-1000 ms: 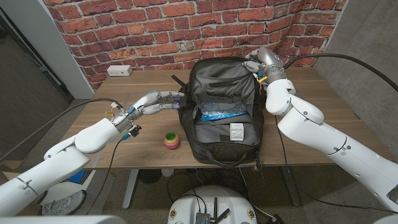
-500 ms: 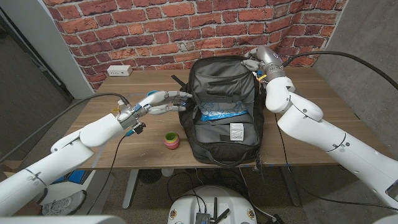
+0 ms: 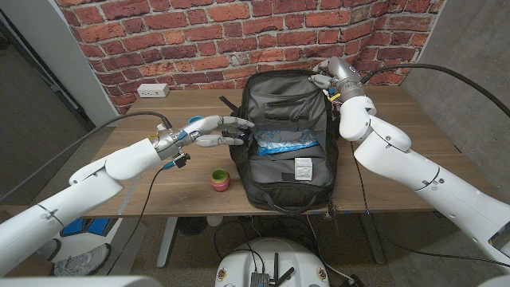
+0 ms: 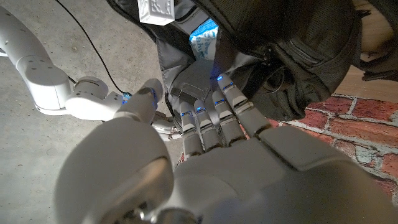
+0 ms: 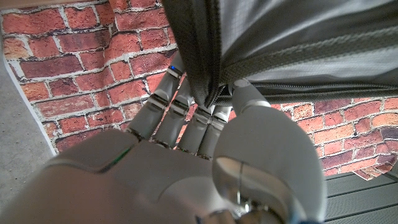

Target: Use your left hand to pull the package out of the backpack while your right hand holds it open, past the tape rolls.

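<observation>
I have the bench point(image 3: 159, 187) under the black backpack point(image 3: 288, 171), which lies unzipped across the middle toward the right, its flap raised at the far edge. My right robot hand point(image 3: 325, 78) pinches the flap's zippered rim at its top right corner; in the right wrist view the fingers point(image 5: 177, 102) and thumb clamp the fabric edge. My left robot hand point(image 3: 217, 131) is spread and holds nothing, its fingertips at the backpack's left wall, just short of the opening. The blue and white package point(image 3: 284, 145) lies inside the backpack, across the upper compartment. A small stack of coloured tape rolls point(image 3: 220, 180) stands near the front edge, left of the backpack.
</observation>
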Robot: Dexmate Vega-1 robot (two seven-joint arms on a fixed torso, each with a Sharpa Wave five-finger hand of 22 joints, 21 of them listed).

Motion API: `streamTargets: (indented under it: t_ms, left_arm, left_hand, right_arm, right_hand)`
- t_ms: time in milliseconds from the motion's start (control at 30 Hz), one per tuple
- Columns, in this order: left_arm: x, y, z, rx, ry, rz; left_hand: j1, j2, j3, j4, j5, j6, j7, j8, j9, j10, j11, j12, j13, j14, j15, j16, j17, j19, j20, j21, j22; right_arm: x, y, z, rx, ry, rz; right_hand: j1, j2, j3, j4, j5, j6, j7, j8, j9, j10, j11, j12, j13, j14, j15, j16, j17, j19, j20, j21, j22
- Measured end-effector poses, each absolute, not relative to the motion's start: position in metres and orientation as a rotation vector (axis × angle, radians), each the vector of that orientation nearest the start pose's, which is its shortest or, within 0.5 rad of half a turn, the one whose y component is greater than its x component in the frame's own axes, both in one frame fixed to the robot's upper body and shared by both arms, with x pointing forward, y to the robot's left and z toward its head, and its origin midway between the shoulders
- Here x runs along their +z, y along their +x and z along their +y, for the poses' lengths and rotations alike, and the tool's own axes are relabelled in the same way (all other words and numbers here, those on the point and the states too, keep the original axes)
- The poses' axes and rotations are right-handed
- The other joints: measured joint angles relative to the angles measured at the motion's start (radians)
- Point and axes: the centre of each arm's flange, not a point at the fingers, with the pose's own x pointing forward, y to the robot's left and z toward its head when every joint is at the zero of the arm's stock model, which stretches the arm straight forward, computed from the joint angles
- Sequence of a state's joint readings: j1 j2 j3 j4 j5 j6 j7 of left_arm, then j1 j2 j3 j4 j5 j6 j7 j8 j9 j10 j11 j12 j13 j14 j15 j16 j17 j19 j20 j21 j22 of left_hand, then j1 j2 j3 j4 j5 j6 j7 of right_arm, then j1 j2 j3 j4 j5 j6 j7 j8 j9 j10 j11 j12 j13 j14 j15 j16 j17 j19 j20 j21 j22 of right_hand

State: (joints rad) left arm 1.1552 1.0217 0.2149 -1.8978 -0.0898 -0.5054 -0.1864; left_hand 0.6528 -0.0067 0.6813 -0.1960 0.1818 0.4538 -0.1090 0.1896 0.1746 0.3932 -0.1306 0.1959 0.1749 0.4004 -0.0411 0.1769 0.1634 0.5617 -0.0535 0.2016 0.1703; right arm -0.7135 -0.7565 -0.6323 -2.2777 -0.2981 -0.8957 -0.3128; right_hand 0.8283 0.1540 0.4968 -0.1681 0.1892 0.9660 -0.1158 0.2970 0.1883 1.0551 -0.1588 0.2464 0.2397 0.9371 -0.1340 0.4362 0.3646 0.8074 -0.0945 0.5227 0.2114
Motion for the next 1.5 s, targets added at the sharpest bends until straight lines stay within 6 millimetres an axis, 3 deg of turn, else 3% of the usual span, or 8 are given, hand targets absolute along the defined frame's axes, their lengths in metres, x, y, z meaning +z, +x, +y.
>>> streamTargets:
  t_ms: [933,1300,1500]
  left_arm:
    - [0.034,0.476,0.222,-0.725,1.146,-1.059]
    - [0.046,0.482,0.207,-0.784,1.216,-1.102]
    - [0.059,0.49,0.192,-0.829,1.266,-1.134]
  left_hand:
    - [0.077,-0.012,-0.022,0.005,0.0,0.001,-0.009,0.0,0.0,-0.008,0.001,-0.007,0.0,-0.021,0.001,0.0,0.0,-0.006,0.001,0.0,0.0]
    - [0.1,-0.025,-0.05,0.011,0.0,-0.022,-0.01,-0.009,0.0,-0.031,0.002,-0.011,0.0,-0.044,0.0,-0.008,0.0,-0.013,0.005,0.0,0.0]
    - [0.108,-0.033,-0.069,0.014,0.0,-0.038,-0.026,-0.008,0.0,-0.036,-0.003,-0.011,0.0,-0.044,0.0,-0.008,0.0,-0.017,0.001,-0.008,0.0]
  right_arm:
    - [0.124,0.494,-0.18,-0.373,-0.993,-0.681]
    - [0.125,0.493,-0.178,-0.37,-0.99,-0.684]
    - [0.125,0.493,-0.177,-0.37,-0.987,-0.684]
  right_hand:
    - [0.009,-0.001,0.002,0.002,-0.001,0.002,-0.002,-0.008,0.005,0.0,0.0,-0.004,0.005,0.001,0.001,-0.004,0.004,0.0,0.0,0.01,-0.002]
    - [0.009,-0.002,0.002,0.001,0.0,0.001,-0.002,-0.013,0.005,0.0,0.0,-0.01,0.005,0.001,0.001,-0.004,0.009,0.0,0.0,0.014,-0.002]
    - [0.012,-0.004,0.001,0.001,0.0,0.007,0.004,-0.019,0.005,0.0,0.0,-0.011,0.004,0.001,0.001,-0.007,0.009,0.0,0.0,0.018,-0.002]
